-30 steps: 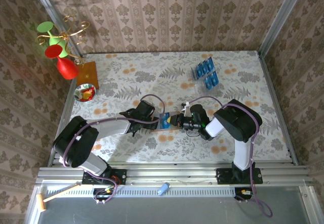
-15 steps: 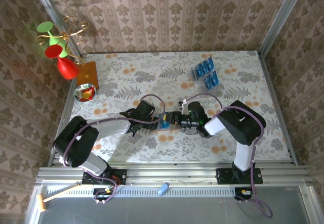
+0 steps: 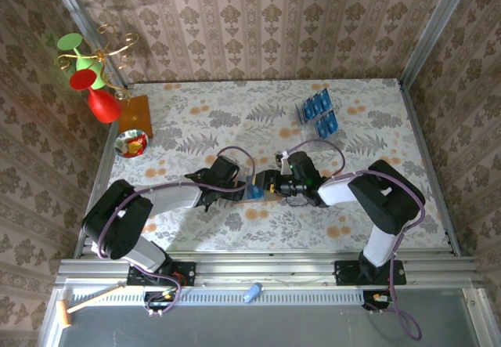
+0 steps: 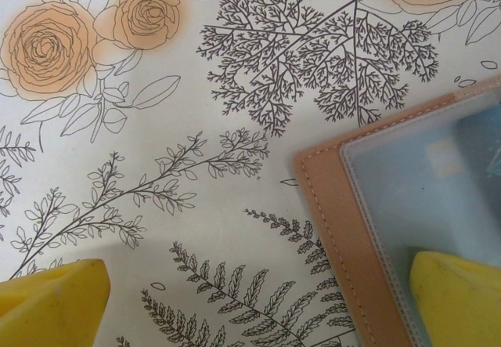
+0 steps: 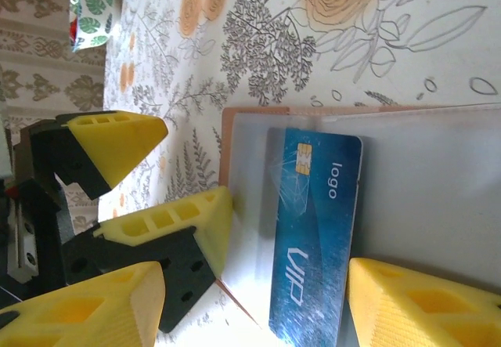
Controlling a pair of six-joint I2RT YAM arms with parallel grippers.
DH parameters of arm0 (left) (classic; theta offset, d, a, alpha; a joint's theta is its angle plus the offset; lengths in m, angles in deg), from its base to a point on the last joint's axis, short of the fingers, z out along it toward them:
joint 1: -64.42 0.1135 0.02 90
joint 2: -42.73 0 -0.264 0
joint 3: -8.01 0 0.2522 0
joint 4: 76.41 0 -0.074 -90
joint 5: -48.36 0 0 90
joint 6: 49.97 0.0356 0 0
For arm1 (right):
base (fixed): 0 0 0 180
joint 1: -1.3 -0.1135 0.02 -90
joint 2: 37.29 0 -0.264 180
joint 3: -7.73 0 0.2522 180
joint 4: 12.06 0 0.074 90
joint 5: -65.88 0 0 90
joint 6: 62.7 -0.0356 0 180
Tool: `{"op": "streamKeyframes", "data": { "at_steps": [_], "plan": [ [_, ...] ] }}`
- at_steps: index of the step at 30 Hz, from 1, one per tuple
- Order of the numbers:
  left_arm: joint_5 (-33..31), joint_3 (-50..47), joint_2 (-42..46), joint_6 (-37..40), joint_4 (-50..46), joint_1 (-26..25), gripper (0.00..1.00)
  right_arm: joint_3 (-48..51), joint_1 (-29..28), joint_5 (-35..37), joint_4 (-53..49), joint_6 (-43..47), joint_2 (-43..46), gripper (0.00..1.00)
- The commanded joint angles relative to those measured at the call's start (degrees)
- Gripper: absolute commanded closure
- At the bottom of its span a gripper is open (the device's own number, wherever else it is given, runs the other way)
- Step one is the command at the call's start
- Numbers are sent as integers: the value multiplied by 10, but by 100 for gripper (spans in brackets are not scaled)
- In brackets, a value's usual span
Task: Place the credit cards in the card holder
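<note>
The salmon-brown card holder [image 5: 235,120] lies open on the flowered table, near the middle in the top view [image 3: 252,197]. One blue credit card [image 5: 317,237] marked "VIP" lies flat on its clear pocket, between the fingers of my right gripper [image 5: 254,308], which is open and not clamping it. My left gripper [image 4: 254,304] is open wide at the holder's [image 4: 337,229] left edge. One of its yellow fingers [image 5: 184,222] presses on that edge. More blue credit cards [image 3: 317,114] stand in a clear rack at the back right.
At the back left stand a wooden board [image 3: 135,114], a patterned bowl [image 3: 130,143] and a gold stand with green and red glasses [image 3: 82,61]. Metal frame rails border the table.
My right gripper has opened and let go of the blue card, which now lies on the holder. Its wrist has shifted slightly left. The left arm has not moved.
</note>
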Motion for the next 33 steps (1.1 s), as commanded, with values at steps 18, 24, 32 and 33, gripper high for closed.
{"op": "streamKeyframes", "data": {
  "at_steps": [18,24,32,33],
  "plan": [
    [19,-38,110,-9,-44,45,0,-166,2,164,-460,160,68,85],
    [20,-70,112,-13,-39,56,0,-202,-8,171,-492,178,33,95],
    [2,-56,86,-31,-56,56,0,-240,-29,172,-502,181,-19,100],
    [3,-55,83,-33,-55,57,0,-242,-30,172,-502,181,-23,100]
  ]
}}
